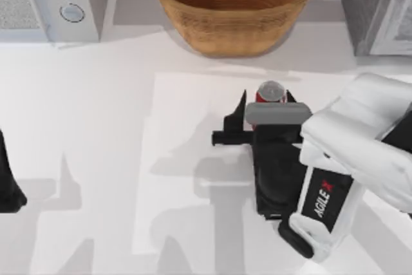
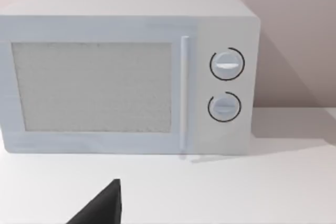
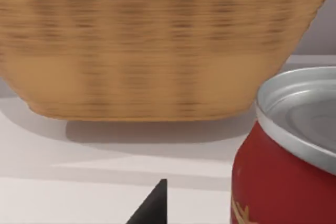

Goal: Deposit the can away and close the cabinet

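The step in hand looks like the reach for the can [image 1: 271, 92], which stands upright on the table [image 1: 129, 159] in front of the wicker basket [image 1: 233, 4], right of centre. The right gripper [image 1: 257, 117] sits low against its near side, arm angled in from the right; its fingers seem spread, one dark tip beside the can, though I cannot be sure. Next it must close squarely on the can. The left gripper [image 1: 9, 185] rests parked at the left edge, facing the microwave [image 2: 126, 72].

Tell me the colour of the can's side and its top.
The can has a red side and silver top, clearest in the right wrist view.
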Tool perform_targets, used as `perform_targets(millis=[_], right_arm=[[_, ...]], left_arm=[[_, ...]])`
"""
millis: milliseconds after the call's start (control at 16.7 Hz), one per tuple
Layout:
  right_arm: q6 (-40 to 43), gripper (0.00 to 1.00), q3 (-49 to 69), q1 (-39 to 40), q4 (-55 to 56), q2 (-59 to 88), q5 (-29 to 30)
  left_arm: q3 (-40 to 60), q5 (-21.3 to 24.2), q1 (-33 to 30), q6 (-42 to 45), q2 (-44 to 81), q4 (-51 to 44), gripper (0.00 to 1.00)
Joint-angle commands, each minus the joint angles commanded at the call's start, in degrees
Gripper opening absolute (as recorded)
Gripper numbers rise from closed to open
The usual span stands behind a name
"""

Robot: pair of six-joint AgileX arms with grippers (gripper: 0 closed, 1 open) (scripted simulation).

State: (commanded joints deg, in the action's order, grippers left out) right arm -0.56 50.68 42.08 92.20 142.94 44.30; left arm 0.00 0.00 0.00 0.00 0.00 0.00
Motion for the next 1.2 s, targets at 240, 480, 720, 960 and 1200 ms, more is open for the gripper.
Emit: perform_targets(millis=[240,480,720,960,1200], right_arm=[[0.0,0.25,0.0,0.0,0.0,0.0,0.0],[0.0,0.0,0.0,0.0,0.0,0.0,0.0],[0.0,0.0,0.0,0.0,0.0,0.0,0.0],[0.0,0.0,-0.1,0.1,0.0,-0.1,0.0],[-0.2,0.0,-0.3,0.1,-3.6,-3.8,-0.1]], left_arm=[[0.0,0.0,0.0,0.0,0.0,0.0,1.0],[0.0,0.0,0.0,0.0,0.0,0.0,1.0],[0.0,0.0,0.0,0.0,0.0,0.0,1.0],[0.0,0.0,0.0,0.0,0.0,0.0,1.0],[0.0,0.0,0.0,0.0,0.0,0.0,1.0]])
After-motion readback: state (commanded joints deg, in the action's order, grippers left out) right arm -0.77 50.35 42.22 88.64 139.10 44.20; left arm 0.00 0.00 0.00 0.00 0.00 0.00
